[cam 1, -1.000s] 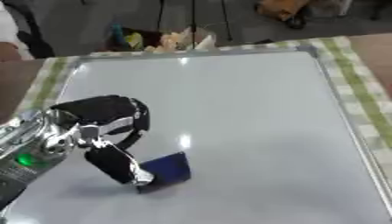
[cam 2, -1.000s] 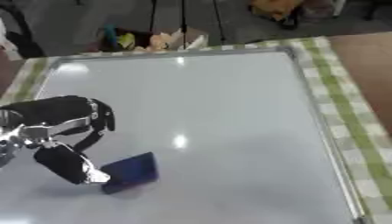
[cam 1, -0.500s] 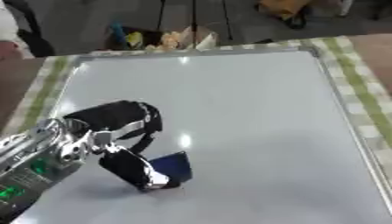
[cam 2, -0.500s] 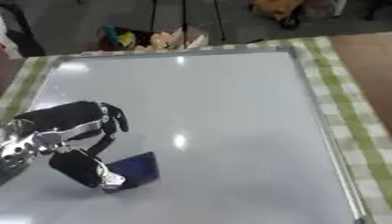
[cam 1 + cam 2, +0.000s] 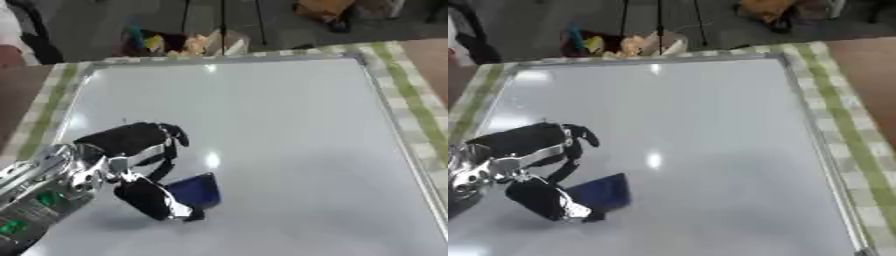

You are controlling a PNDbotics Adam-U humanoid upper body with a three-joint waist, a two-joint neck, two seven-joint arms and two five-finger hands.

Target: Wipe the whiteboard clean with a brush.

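My left hand [image 5: 131, 150] is open at the brush [image 5: 197, 190], a flat dark-blue block (its underside is hidden) lying on the whiteboard [image 5: 289, 130] near its lower left, the board pale and glossy on the checked surface [image 5: 846, 125].

Green-and-white checked tablecloth [image 5: 418, 112] is showing as a border along the right side, the far edge and the left side [image 5: 39, 117]. Beyond the far edge, dark grey floor [image 5: 710, 30] is running across the top. A cluster of small colourful items, yellow, blue and cream [image 5: 179, 42], is sitting just past the far edge, shapes unclear. Thin dark poles [image 5: 221, 20] are rising behind the cluster. An orange-brown object [image 5: 765, 9] is lying further right on the floor.
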